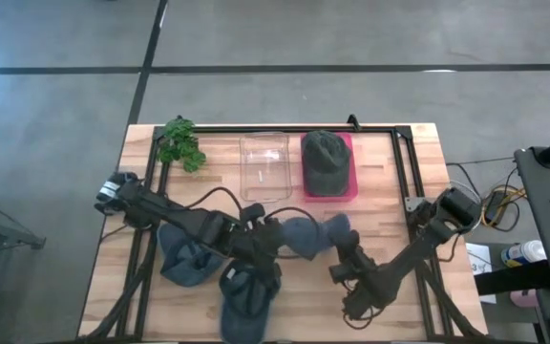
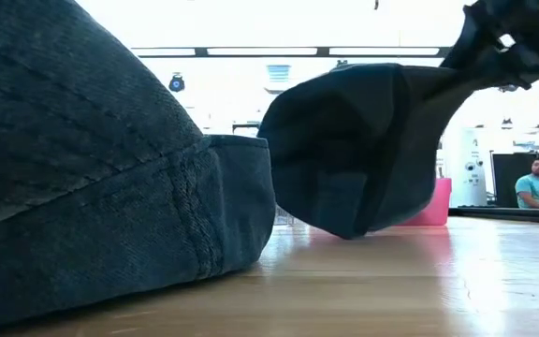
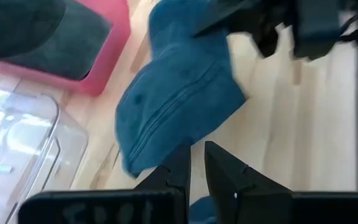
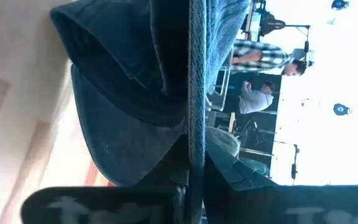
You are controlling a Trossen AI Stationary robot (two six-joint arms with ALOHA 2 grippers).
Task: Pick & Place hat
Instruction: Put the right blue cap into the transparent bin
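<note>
A blue cap (image 1: pixel 308 235) hangs from my right gripper (image 1: pixel 344 248) near the table's middle. In the low view the blue cap (image 2: pixel 363 150) is off the wood. My left gripper (image 3: pixel 196 155) is shut on nothing, just left of the cap (image 3: pixel 179 106), fingers pointing at its crown. Two more blue caps (image 1: pixel 184 260) (image 1: pixel 246 298) rest upside down on the table near the left arm. A green cap (image 1: pixel 327 161) sits on a pink tray (image 1: pixel 349 186) at the far side. My right gripper (image 4: pixel 194 180) pinches the blue cap's stitched edge (image 4: pixel 196 106) between its two fingers. The edge runs along the fingers. The crown (image 3: pixel 166 112) hangs away from the hold, toward the table's left. The cap looks lifted clear of the table (image 2: pixel 344 229).
A clear plastic bin (image 1: pixel 265 167) stands left of the pink tray, and a green plant (image 1: pixel 180 143) is at the far left corner. A black frame (image 1: pixel 404 162) edges the work area. One blue cap (image 2: pixel 82 159) fills the low view's left. A person (image 2: pixel 536 183) sits beyond the table.
</note>
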